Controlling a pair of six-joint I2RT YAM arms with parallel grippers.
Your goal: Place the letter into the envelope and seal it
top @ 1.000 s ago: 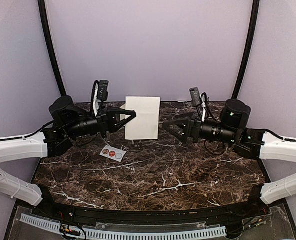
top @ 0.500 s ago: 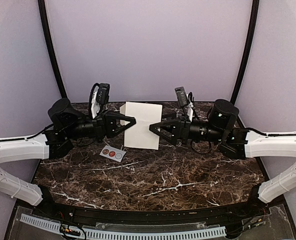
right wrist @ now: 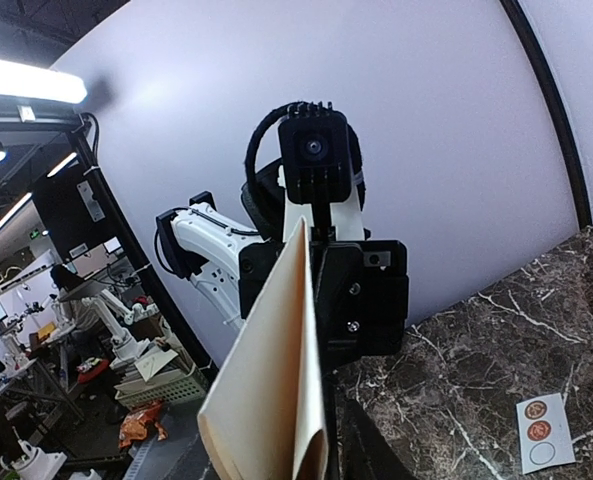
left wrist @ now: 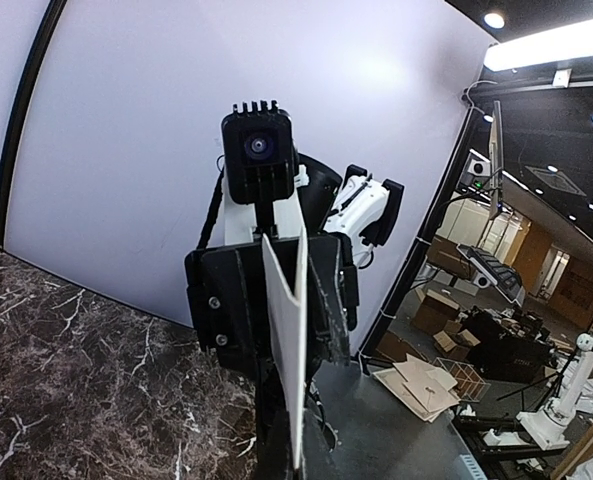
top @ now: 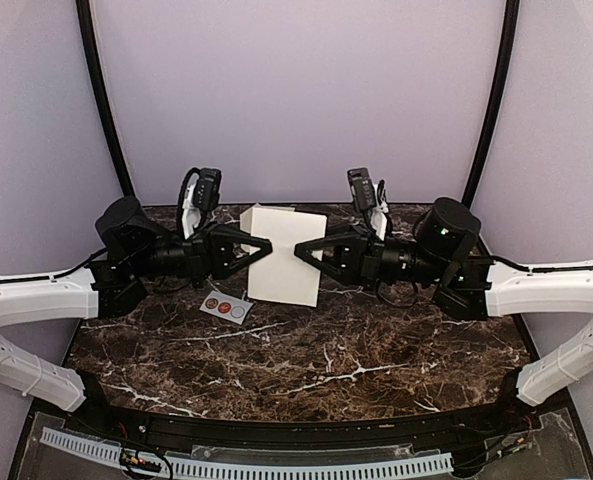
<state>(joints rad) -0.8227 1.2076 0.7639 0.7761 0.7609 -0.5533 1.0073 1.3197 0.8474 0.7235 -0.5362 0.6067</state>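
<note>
A plain cream envelope stands upright in the air above the back of the table, held by the left arm. My left gripper is shut on its left edge, and the left wrist view shows the envelope edge-on between the jaws. My right gripper is closing on its right edge. In the right wrist view the envelope rises from the jaws as two tan layers, curled apart at the bottom. A second cream edge peeks out behind its top left corner. The letter is not visible as a separate thing.
A small card with round stickers lies on the dark marble table below the left gripper and also shows in the right wrist view. Black frame posts stand at the back corners.
My right arm has moved left to the envelope's right edge and its jaws are closing there. The envelope has tilted slightly. The left gripper has stayed shut on it.
</note>
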